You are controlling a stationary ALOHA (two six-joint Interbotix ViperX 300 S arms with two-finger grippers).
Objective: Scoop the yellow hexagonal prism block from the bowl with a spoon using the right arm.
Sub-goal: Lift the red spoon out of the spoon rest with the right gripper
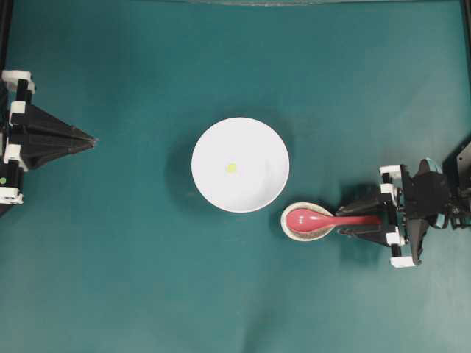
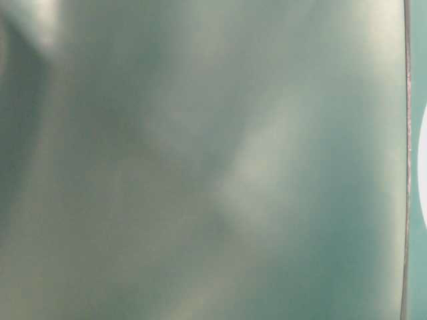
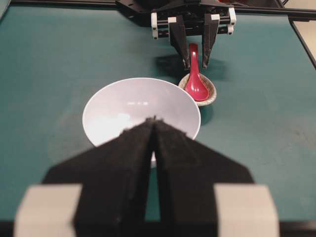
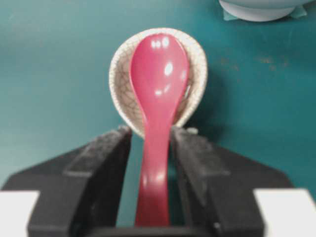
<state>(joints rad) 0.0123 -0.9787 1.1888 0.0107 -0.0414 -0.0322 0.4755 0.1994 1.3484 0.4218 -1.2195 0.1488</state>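
The right arm's black fingers straddle the glossy pink-red spoon's handle, spread with small gaps either side. The spoon's scoop lies in a speckled beige spoon rest beside the round white bowl, which holds the tiny pale-yellow block. The left arm's black fingers are pressed together.
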